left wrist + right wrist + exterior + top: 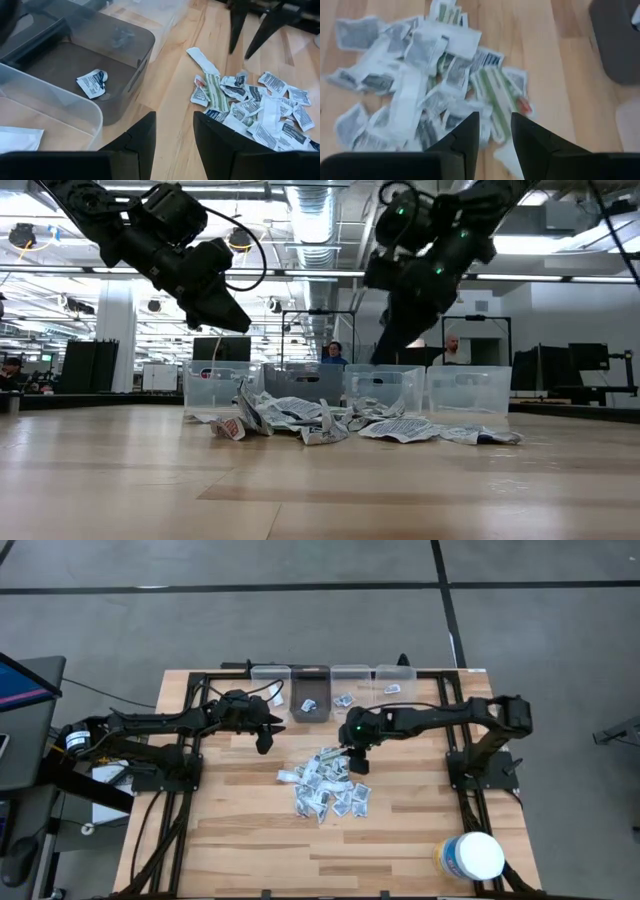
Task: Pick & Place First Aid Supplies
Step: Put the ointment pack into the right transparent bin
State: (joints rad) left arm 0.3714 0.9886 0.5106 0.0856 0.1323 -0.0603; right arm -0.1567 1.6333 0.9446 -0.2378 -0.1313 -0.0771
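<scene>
A grey concrete floor (300, 630) is spreading around the wooden table (230, 840), with dark lines (200, 588) crossing it toward twelve o'clock and a diagonal line running off at one o'clock. At nine o'clock a dark stand with a monitor edge (25, 690) is sitting beside the table. In the low view, an open workshop hall is stretching behind the tabletop: exposed ceiling ducts (310, 210) and pipes are running overhead, strip lights (560, 245) are glowing at two o'clock, a white column (115, 335) is standing at nine o'clock, and two people (333, 352) are sitting far back among dark monitors (585, 358)
</scene>
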